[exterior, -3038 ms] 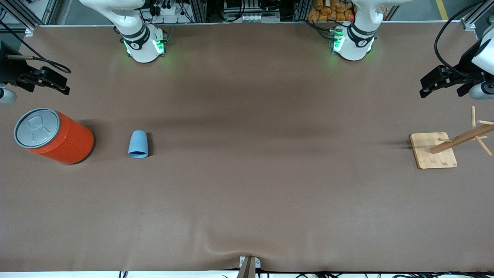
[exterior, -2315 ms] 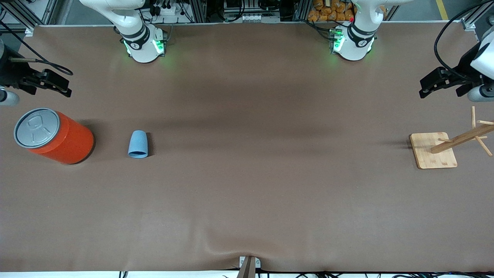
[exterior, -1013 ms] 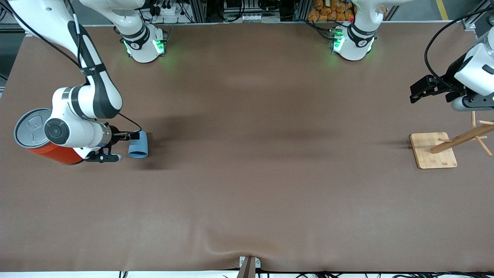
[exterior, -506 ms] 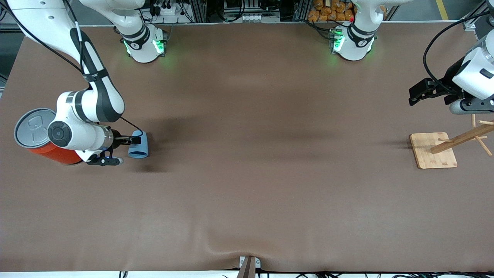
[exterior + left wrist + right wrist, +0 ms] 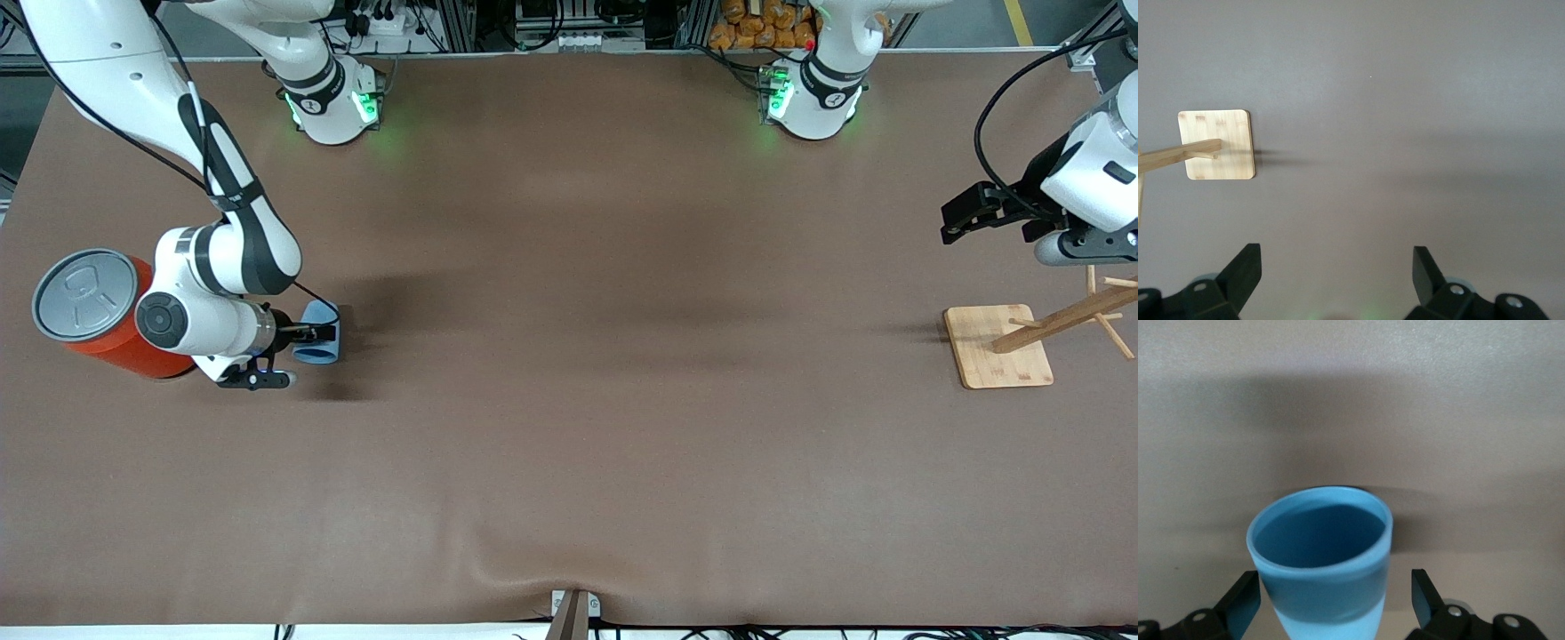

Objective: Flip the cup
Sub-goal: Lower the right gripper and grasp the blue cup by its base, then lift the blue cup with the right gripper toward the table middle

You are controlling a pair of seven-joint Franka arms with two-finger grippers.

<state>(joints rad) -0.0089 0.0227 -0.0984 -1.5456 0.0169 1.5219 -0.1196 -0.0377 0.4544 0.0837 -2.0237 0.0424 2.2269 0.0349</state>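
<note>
The right arm's wrist is covering much of the small light-blue matte tapered cup (image 5: 318, 336) in the front view, so only its rim end and part of its wall are showing there. The cup is lying on its side on the brown worktop (image 5: 569, 427), toward the right arm's end, just beside the large orange cylindrical can with a grey lid (image 5: 107, 313), whose wall is also partly hidden by that wrist. The can's lid is closed, so its contents are not showing; the lid is carrying an embossed outline that I cannot read.

The right end effector (image 5: 313, 334) is sitting low at the cup, and its fingers are hard to make out from the front. In the right wrist view the cup (image 5: 1321, 563) is showing its round rim and darker blue inside, with nothing in it. The right end effector (image 5: 1336, 607) is released, its two black fingers (image 5: 1243, 603) spread to either side of the cup's wall; whether they are touching it I cannot tell.

The left end effector (image 5: 965, 210) is waiting in the air near the left arm's end, over the worktop beside the wooden peg stand on a square bamboo base (image 5: 997, 347), whose pegs are running to the frame edge. The left wrist view shows the left end effector (image 5: 1336, 277) released and holding nothing, with the stand (image 5: 1217, 145) cut off at the edge.
</note>
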